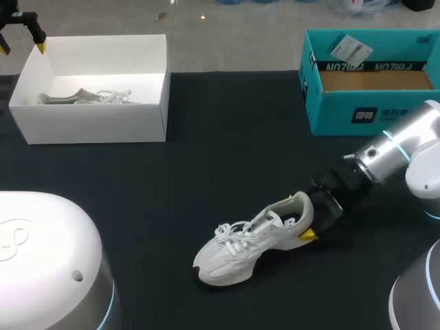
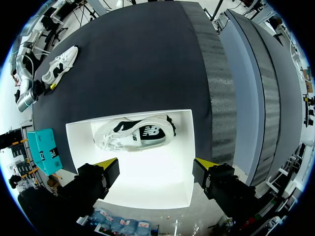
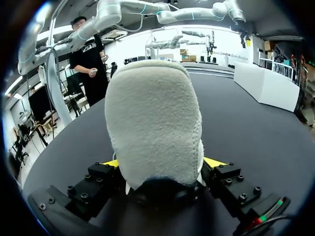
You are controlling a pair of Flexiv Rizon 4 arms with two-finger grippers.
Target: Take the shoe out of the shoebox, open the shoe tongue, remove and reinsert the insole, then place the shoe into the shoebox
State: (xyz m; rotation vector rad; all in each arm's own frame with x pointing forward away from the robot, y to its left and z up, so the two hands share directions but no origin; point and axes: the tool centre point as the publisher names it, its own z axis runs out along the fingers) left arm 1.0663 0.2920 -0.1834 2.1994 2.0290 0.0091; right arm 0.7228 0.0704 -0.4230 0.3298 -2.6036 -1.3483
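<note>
Fingers of the left gripper (image 1: 22, 45) stand wide apart above the white shoebox (image 1: 96, 124), where a second sneaker (image 2: 135, 135) lies. Mid-table, the white sneaker (image 1: 251, 240) sits with its heel clamped between the right gripper's (image 1: 302, 216) fingers. A teal box (image 1: 344, 113) stands behind.
</note>
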